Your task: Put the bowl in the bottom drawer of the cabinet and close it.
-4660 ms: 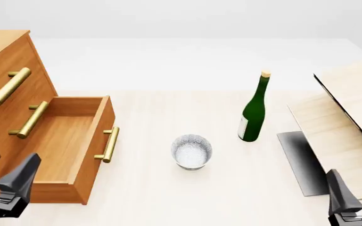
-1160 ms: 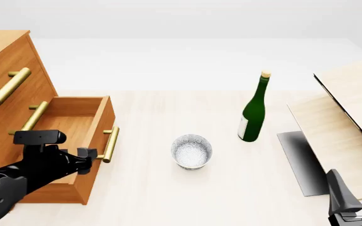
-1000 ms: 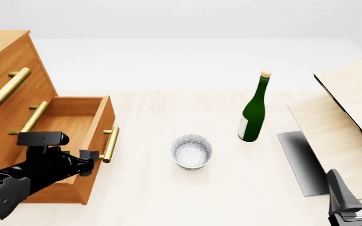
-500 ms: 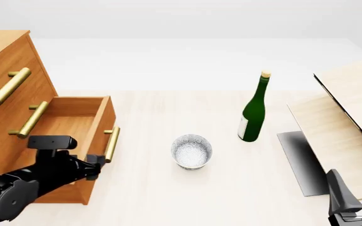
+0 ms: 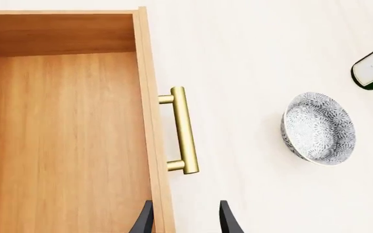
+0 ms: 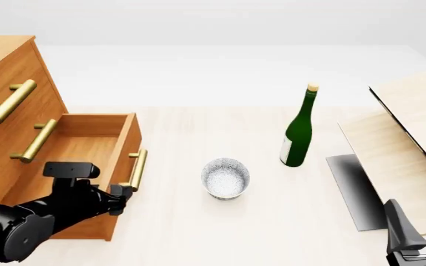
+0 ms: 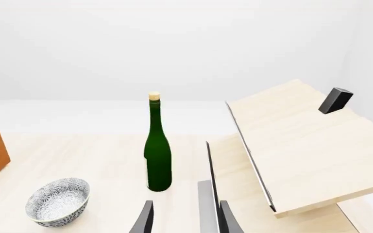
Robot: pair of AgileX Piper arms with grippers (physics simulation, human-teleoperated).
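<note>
While the bottom drawer [image 6: 87, 166] of the cabinet [image 6: 6, 83] stands pulled out, its plain wood floor bare, the bowl [image 6: 226, 178] sits upright on the table [image 6: 198, 233], apart from the drawer and off to its right in the front view; bottle [image 6: 299, 133] upright beyond the bowl, to its right.
Left gripper [image 6: 117, 197]: at the drawer front by the lower end of the brass handle [image 6: 136, 169]; fingers part open; whether they touch the front, cannot tell; holding nothing.
Right gripper [image 6: 420, 233]: low at the near right edge, fingers apart, empty.
Judgement: the bowl lies rightward of the left gripper, the nearer arm; reach should go that way.
</note>
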